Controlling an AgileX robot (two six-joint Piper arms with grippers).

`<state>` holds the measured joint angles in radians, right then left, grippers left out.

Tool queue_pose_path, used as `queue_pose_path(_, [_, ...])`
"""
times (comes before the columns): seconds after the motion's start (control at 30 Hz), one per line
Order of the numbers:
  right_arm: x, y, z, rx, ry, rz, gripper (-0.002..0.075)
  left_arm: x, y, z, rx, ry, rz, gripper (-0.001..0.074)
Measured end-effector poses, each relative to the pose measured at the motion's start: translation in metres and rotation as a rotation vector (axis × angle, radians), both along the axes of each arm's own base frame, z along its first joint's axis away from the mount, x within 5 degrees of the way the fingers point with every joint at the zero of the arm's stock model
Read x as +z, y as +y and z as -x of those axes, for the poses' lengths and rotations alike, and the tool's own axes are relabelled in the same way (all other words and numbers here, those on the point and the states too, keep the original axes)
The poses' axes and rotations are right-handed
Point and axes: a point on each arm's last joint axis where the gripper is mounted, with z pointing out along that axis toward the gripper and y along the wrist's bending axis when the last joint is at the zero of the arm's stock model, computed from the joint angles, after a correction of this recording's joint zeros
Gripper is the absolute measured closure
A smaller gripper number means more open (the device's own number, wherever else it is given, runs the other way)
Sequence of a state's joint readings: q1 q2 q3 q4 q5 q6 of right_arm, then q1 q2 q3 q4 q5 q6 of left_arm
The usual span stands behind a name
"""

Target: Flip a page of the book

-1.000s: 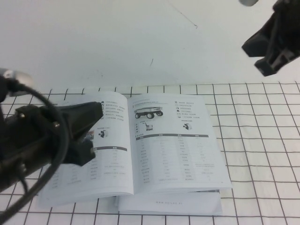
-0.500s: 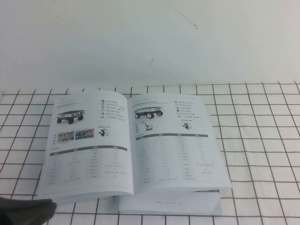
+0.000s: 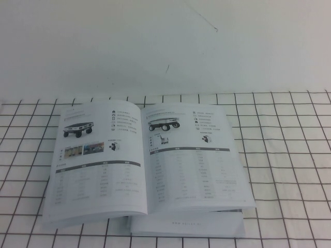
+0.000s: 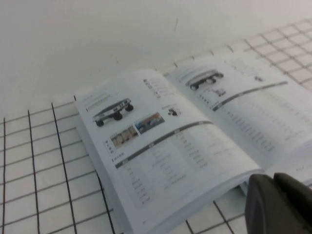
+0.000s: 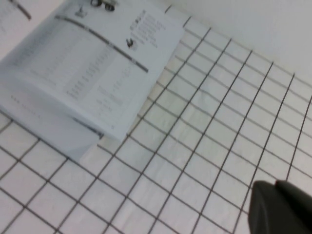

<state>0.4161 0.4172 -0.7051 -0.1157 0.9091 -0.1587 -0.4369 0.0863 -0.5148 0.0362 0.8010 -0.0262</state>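
Note:
The book lies open and flat on the grid mat. Its left-hand page faces up, showing a flat four-wheeled cart, small photos and a table. The right-hand page shows one black wheeled robot and tables. Neither gripper shows in the high view. In the left wrist view my left gripper is shut and empty, near the book's front edge, below the cart page. In the right wrist view my right gripper is shut and empty over the mat, to the right of the book.
A white mat with a black grid covers the near table. A white wall stands beyond it. The book's lower stack of pages sticks out at the front edge.
Both arms have pulled out of the high view. The left arm was over the left page a second ago and left by the bottom left corner. The book lies unchanged.

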Motion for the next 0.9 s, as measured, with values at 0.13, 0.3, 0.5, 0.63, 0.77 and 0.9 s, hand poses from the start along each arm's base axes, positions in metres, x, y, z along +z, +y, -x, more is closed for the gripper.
queue_pose_path(0.13, [-0.017,-0.003,0.009,0.007,-0.088,-0.06,0.0727,0.005,0.006,0.014,0.01,-0.116,0.1,0.0737])
queue_pose_path(0.3, [-0.046,-0.004,0.014,0.012,-0.085,-0.069,0.0727,0.009,0.006,0.015,0.006,-0.163,0.135,0.0737])
queue_pose_path(0.5, [-0.065,-0.002,0.014,0.017,-0.026,-0.07,0.0727,0.006,0.006,0.016,0.0,-0.126,0.141,0.0737])
queue_pose_path(0.63, [-0.069,0.0,0.014,0.022,-0.001,-0.081,0.0727,0.004,0.006,0.016,0.002,-0.101,0.132,0.0738])
queue_pose_path(0.77, [-0.069,0.0,0.014,0.023,0.0,-0.083,0.0727,0.003,0.006,0.016,0.002,-0.088,0.126,0.0738])
queue_pose_path(0.9, [-0.069,0.0,0.014,0.023,0.0,-0.083,0.0727,0.002,0.006,0.017,0.002,-0.082,0.126,0.0738])
